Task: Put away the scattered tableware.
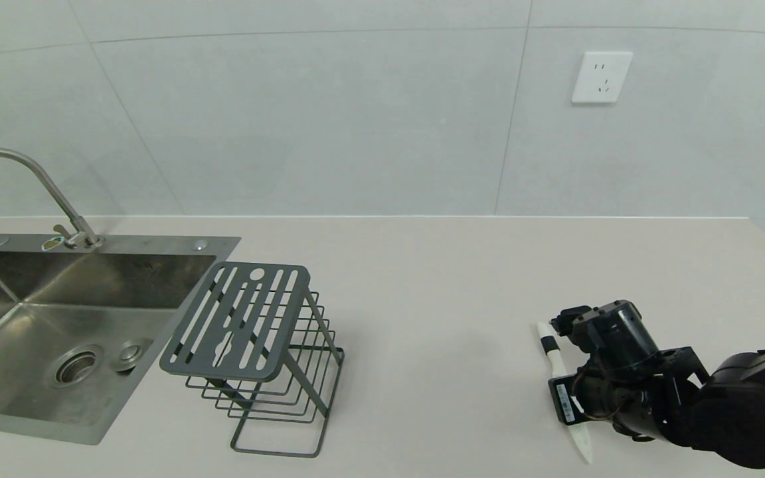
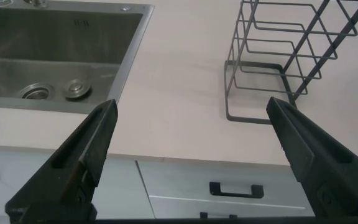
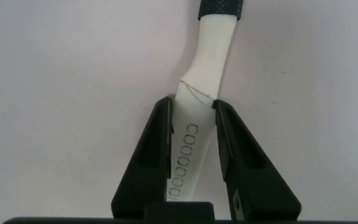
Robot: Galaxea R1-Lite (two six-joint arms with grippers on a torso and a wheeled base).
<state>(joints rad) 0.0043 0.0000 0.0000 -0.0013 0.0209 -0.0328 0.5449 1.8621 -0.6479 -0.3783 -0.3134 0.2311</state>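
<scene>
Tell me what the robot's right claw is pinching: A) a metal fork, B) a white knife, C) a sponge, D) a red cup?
B: the right gripper has its fingers closed against both sides of the white knife on the counter.

Pretty plain kitchen setup. The back wall is all big pale grey tiles with thin seams, and there's a white outlet up around 1 o'clock. A light beige countertop runs the whole width under it, evenly lit, soft shadows only. Over at 8 o'clock a stainless sink is set into it, with a curved faucet at its back edge and a round drain in the basin. Below the counter edge are pale grey drawer fronts, one with a dark handle.
</scene>
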